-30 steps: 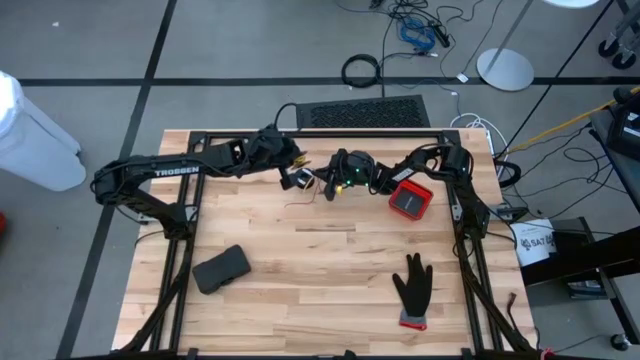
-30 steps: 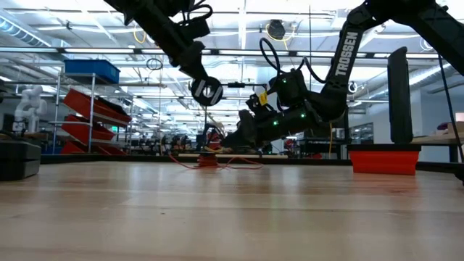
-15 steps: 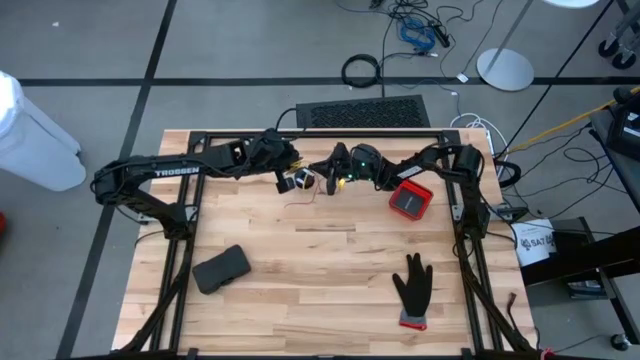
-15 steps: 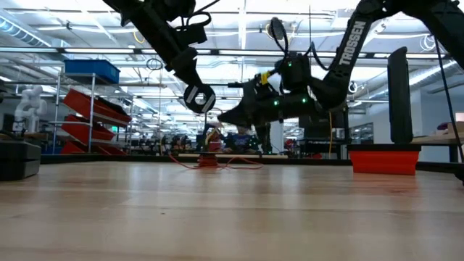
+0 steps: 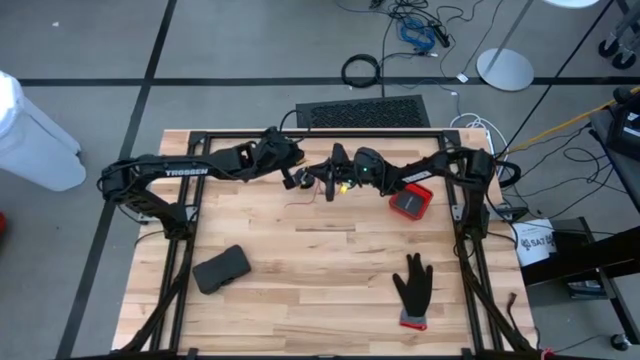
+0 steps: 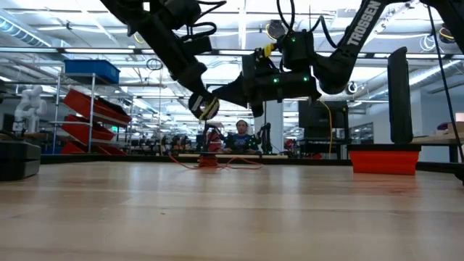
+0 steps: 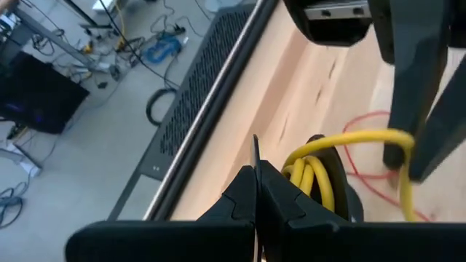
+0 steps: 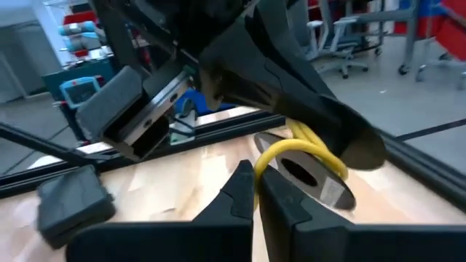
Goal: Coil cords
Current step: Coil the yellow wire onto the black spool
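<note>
Top centre, above the pale plank table (image 5: pixel 300 290), left pincer (image 5: pixel 291 178) clamps a round black spool (image 7: pixel 342 185) wound with glossy yellow cord (image 7: pixel 328 156); right pincer (image 5: pixel 322 178) pinches that cord; thin red cord (image 5: pixel 305 203) straggles below.

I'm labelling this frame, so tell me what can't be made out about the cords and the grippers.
- Yellow cord: in the left wrist view, its spool is mostly behind the coils.
- Red cord: too thin in the low view to trace; its spool can't be made out.
- Left gripper and right gripper: high view too small to show what either grips.
</note>
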### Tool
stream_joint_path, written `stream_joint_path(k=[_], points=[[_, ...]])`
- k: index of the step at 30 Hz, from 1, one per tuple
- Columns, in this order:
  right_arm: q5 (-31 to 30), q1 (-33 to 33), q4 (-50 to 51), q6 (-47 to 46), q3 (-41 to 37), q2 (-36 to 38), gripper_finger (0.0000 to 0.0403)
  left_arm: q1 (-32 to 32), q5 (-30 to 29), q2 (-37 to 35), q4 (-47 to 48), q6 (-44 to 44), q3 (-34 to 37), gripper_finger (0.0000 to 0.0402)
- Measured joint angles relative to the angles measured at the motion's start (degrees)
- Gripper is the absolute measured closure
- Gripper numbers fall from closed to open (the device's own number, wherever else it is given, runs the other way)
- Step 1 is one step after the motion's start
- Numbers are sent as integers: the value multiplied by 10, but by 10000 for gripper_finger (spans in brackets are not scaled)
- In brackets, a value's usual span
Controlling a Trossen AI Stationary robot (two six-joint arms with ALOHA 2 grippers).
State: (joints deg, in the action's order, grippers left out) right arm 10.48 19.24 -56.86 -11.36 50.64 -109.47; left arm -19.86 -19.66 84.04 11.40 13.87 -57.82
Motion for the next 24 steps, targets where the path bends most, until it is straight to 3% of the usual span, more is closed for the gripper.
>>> stream_joint_path(k=[18, 24], points=[[-233, -56, 5, 148, 27, 1, 402, 11, -1, 68, -193, -80, 0, 401], [-329, -75, 8, 225, 28, 1, 402, -6, 54, 65, -226, -131, 1, 401]])
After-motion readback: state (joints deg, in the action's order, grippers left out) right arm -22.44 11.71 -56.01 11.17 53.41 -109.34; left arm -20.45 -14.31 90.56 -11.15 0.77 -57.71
